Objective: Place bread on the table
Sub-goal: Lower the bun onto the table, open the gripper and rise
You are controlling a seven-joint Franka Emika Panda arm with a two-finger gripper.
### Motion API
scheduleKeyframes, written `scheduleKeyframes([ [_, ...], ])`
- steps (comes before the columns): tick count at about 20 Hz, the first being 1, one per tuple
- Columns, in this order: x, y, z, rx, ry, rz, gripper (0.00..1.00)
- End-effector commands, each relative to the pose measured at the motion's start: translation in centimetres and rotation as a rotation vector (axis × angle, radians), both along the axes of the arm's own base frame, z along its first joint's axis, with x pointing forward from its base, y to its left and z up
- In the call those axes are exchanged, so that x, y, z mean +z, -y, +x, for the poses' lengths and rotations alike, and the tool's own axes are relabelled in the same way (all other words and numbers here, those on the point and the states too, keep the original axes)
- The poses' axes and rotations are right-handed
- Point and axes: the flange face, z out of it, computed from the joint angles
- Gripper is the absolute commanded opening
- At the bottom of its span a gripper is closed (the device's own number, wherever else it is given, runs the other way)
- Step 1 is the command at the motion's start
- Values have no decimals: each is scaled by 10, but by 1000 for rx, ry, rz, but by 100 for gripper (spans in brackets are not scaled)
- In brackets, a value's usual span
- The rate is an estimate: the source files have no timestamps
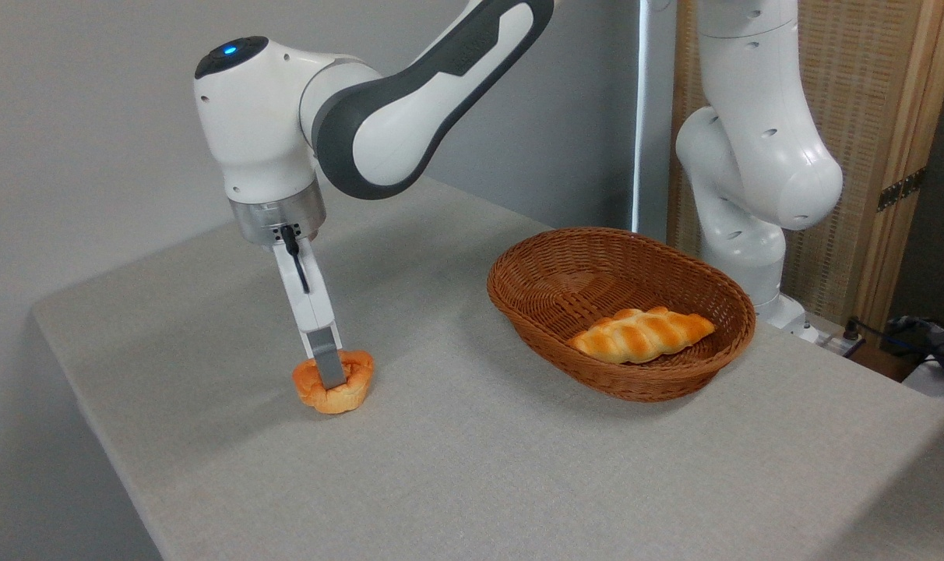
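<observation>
Tool (330, 375) clamped on one bread (334, 383) on table (472, 436); one loaf (641, 334), one basket (620, 312).

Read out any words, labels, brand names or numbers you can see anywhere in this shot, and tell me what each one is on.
None can be read.
Robot arm: faint embossed marking on the dark grey link, too blurred to read.
Bun, braided loaf, wicker basket, table: no text.
</observation>
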Motion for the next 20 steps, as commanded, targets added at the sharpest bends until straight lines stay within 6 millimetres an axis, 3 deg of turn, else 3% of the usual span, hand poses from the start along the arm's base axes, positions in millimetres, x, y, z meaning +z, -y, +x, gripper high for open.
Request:
scheduleKeyframes([
  [1, 10, -1, -1, 6, 15, 8, 100],
  [7, 26, -5, -1, 22, 37, -12, 100],
  [12, 79, -20, 1, 138, 71, -26, 100],
  [15, 114, -50, 3, 195, 86, -31, 100],
  [20, 148, -87, -1, 283, 55, -23, 100],
])
